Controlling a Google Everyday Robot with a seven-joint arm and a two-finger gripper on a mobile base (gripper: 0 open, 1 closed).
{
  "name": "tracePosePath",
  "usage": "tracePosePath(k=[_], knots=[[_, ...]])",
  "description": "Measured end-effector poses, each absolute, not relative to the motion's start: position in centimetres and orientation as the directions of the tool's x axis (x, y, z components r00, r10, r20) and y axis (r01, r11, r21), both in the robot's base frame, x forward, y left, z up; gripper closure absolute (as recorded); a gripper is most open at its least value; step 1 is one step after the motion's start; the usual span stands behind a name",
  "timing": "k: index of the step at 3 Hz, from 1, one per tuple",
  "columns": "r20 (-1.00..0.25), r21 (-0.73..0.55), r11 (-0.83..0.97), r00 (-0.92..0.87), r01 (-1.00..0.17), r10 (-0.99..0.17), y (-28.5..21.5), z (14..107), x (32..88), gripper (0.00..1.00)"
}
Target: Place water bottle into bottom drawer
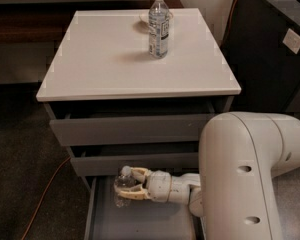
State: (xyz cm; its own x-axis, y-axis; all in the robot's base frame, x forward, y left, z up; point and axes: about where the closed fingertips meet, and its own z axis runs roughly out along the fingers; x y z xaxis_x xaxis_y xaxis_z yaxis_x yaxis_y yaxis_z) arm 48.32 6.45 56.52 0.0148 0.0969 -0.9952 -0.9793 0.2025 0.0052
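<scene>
My gripper [130,186] reaches left from the white arm over the open bottom drawer [140,221], just below the middle drawer front. It is shut on the water bottle [122,185], a clear bottle with a white cap held roughly upright, its lower end down inside the drawer's grey tray. The fingers [140,174] wrap the bottle's body, so its label is hidden.
A taller slim bottle [158,26] stands on the white cabinet top [115,59] near the back, beside a small dish. A dark cabinet [270,49] stands to the right. An orange cable [45,194] lies on the floor at the left. My arm's large white housing [245,179] fills the lower right.
</scene>
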Motion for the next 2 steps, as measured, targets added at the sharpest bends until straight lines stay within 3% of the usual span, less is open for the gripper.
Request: tracePosePath(k=[2], knots=[[-1.000, -0.029, 0.202, 0.027, -0.979, -0.014, 8.5, 50.1, 47.1, 1.00]])
